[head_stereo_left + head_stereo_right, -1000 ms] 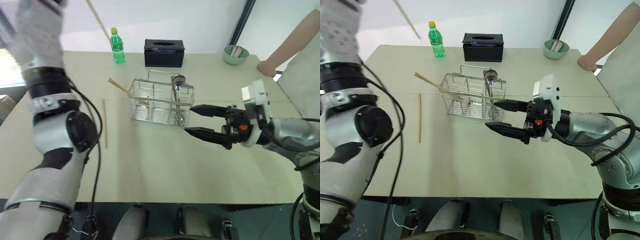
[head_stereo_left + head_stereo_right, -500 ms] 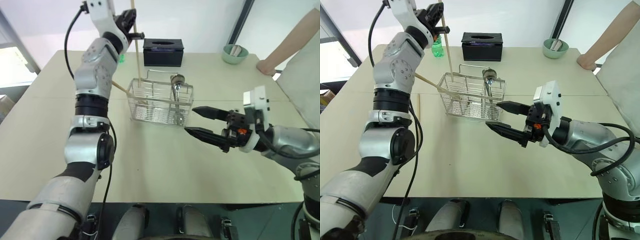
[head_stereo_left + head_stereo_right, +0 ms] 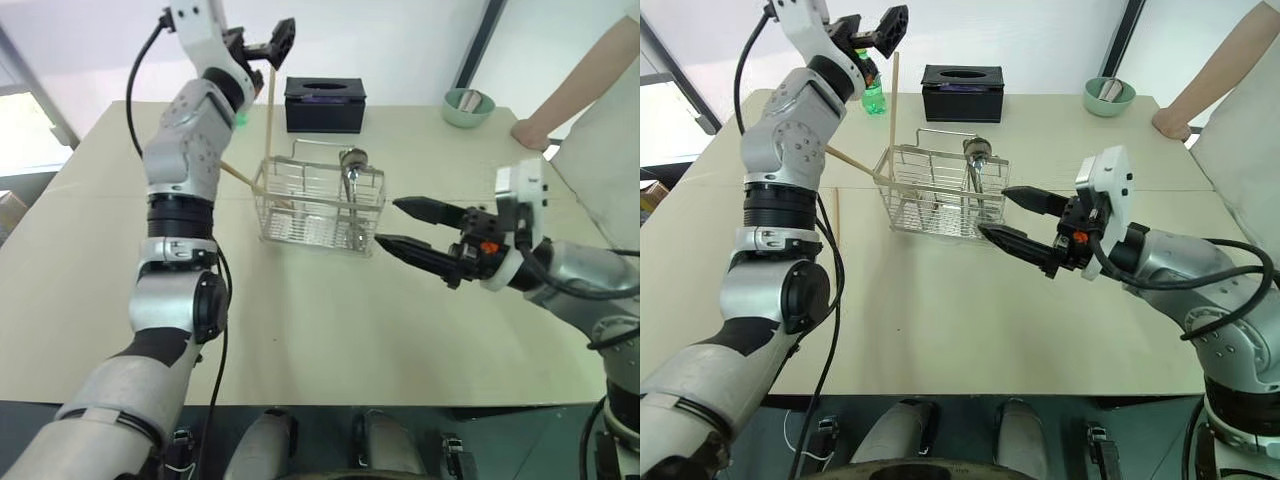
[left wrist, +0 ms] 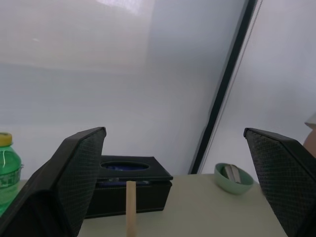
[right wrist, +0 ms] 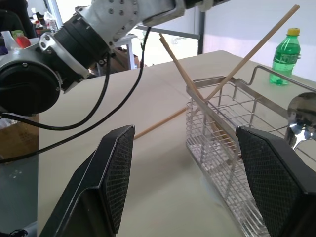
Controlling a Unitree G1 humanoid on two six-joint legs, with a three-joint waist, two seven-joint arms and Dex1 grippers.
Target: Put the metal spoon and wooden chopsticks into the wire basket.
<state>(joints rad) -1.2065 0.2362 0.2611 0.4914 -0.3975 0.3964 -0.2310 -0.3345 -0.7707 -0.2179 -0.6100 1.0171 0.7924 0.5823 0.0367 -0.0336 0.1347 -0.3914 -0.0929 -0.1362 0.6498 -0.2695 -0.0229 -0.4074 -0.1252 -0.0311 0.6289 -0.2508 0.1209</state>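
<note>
Both black two-fingered grippers spread apart and empty above the beige table (image 3: 300, 330).

Head views: the left gripper (image 3: 872, 28) hangs over an upright pale wooden chopstick (image 3: 269, 125) standing in the silvery wire basket (image 3: 320, 205); a second chopstick (image 3: 240, 177) leans out of its left end, a third (image 3: 837, 215) lies on the table beside it. The shiny metal spoon (image 3: 353, 175) stands inside. The right gripper (image 3: 400, 225) hovers just right of the basket.
Left wrist: fingers (image 4: 69, 182) wide, chopstick tip between.
Right wrist: fingers (image 5: 111, 177) wide, facing the basket.

A green bottle (image 3: 872, 97), a black tissue box (image 3: 325, 104) and a pale green bowl (image 3: 466, 107) stand along the table's (image 3: 300, 340) far edge.
</note>
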